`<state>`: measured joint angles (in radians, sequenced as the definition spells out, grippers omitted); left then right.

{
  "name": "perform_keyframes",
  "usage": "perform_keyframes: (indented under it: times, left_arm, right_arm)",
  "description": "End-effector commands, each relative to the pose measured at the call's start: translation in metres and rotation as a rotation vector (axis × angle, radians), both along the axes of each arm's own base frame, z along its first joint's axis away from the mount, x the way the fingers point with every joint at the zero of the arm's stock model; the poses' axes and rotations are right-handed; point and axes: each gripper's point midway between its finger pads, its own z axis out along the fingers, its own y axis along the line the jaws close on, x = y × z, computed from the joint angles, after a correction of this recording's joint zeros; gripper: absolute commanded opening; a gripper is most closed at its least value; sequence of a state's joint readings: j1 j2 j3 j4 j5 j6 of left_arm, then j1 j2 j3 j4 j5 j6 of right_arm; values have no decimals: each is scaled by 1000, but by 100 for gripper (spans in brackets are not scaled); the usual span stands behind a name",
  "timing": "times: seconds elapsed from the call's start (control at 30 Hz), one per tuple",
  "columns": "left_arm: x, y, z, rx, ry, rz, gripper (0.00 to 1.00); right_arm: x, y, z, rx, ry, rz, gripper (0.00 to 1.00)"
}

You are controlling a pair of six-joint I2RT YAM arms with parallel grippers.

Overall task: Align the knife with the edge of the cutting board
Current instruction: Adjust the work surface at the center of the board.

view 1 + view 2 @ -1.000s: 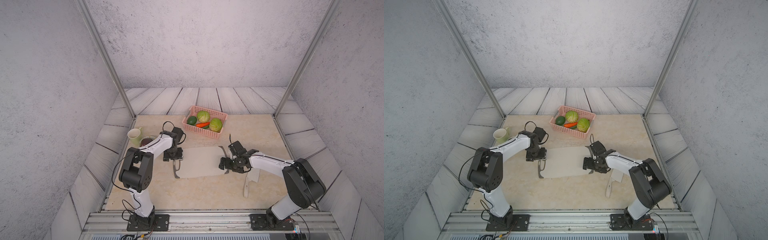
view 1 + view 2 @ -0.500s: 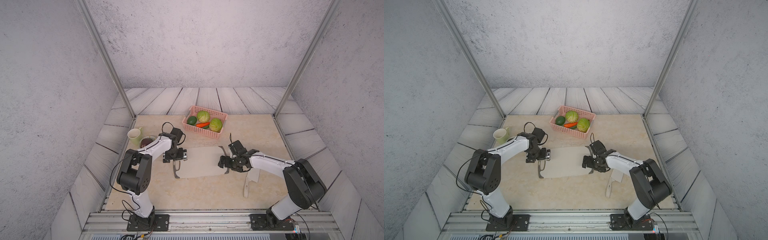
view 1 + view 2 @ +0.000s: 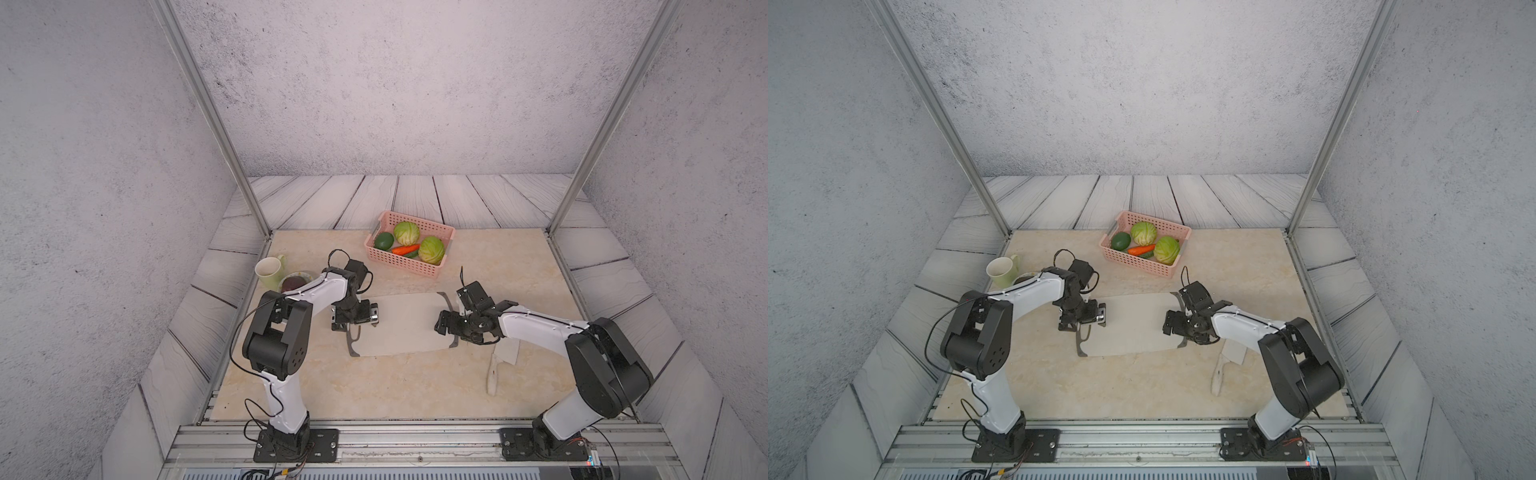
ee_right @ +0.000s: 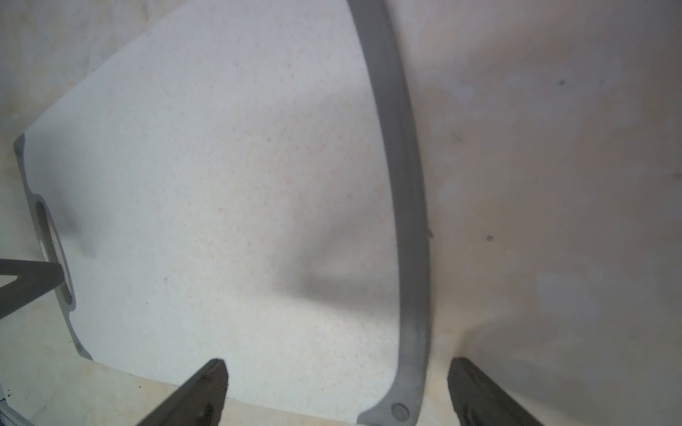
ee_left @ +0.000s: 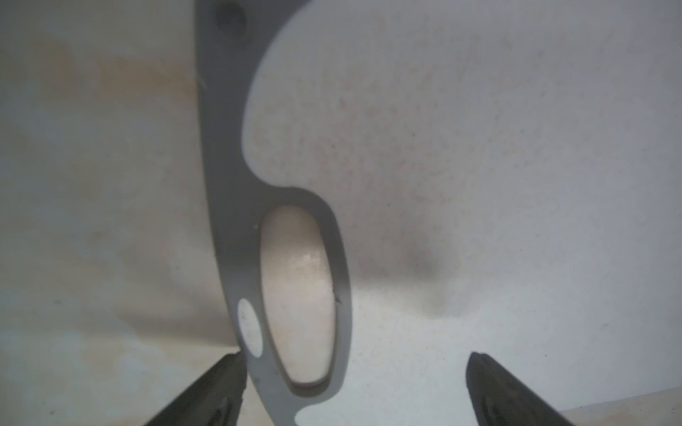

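The cutting board (image 3: 401,326) (image 3: 1133,328) lies flat mid-table, its oval cutout (image 5: 299,295) at the left end. My left gripper (image 3: 354,321) (image 5: 352,372) hovers open over that end, with its fingers either side of the cutout and holding nothing. At the board's right end my right gripper (image 3: 451,328) (image 4: 337,374) is open astride the dark rim (image 4: 404,184), also empty. The knife (image 3: 498,365) (image 3: 1224,368) lies on the table right of the board and apart from it. Its handle points toward the front, and my right forearm covers part of its blade.
A pink basket (image 3: 432,226) of vegetables stands behind the board. A pale green mug (image 3: 269,271) and a small bowl (image 3: 296,282) sit at the back left by my left arm. A metal rail (image 3: 395,432) runs along the front edge.
My left gripper's jaws have spread wide over the board's cutout end. The right gripper, the board and the knife stay about where they were.
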<state>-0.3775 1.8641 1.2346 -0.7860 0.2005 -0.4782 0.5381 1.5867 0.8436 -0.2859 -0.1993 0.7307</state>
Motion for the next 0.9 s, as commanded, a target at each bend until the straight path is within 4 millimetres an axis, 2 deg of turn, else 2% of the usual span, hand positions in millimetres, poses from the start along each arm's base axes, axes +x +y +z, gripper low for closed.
perform_keyframes:
  times: [0.0, 0.3, 0.87]
  left_arm:
    - [-1, -4, -1, -11, 21, -3, 98]
    - [-2, -5, -8, -2, 45, -12, 98]
    - [-8, -18, -17, 12, 65, -52, 98]
  right_arm:
    - [-6, 3, 0, 12, 5, 5, 97]
    - [-15, 11, -10, -6, 21, 36, 96]
    - [-40, 12, -17, -40, 39, 65, 94]
